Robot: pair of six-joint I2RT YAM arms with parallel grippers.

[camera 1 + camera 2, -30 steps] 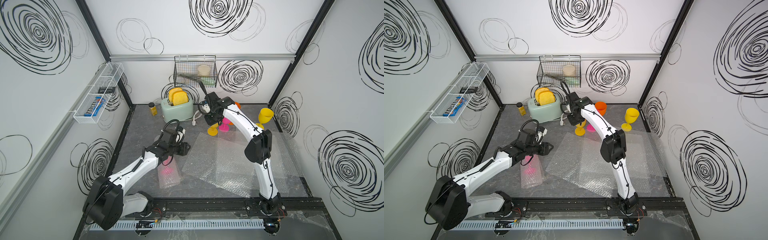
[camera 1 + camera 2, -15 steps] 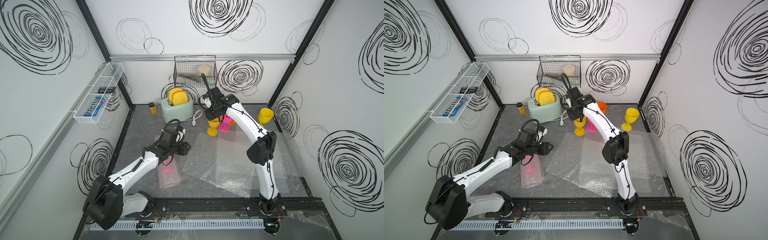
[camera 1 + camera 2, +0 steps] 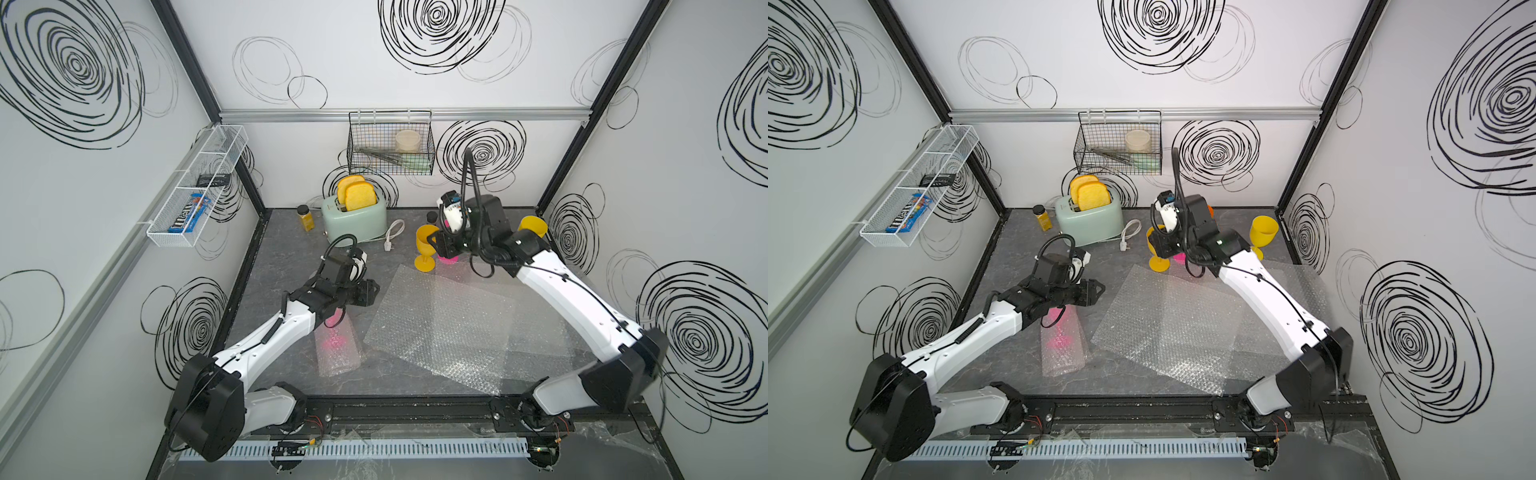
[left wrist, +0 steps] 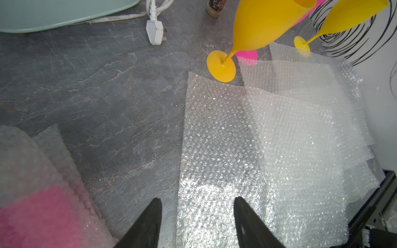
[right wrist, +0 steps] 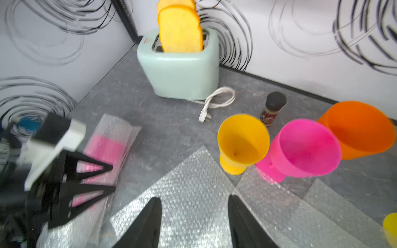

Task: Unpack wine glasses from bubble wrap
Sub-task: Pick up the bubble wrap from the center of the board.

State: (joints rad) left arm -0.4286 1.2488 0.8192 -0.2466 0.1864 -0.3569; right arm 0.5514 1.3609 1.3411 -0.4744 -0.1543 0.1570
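Pink wine glass [image 3: 337, 344] lying inside a bubble wrap tube [image 3: 334, 368] beside the left gripper [image 4: 196, 199], four bare glasses [image 5: 242, 141] upright at the back near the right gripper [image 5: 194, 198], both grippers parted, holding nothing.

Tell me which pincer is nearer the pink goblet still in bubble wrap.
Left. The left pincer hangs by one end of the wrapped pink goblet; the right pincer is at the back beside a yellow goblet.

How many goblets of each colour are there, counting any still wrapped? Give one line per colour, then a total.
Yellow: 2, the clustered yellow goblet and the lone yellow goblet
Pink: 2, the standing pink goblet and the wrapped pink goblet
Orange: 1, the orange goblet
Total: 5
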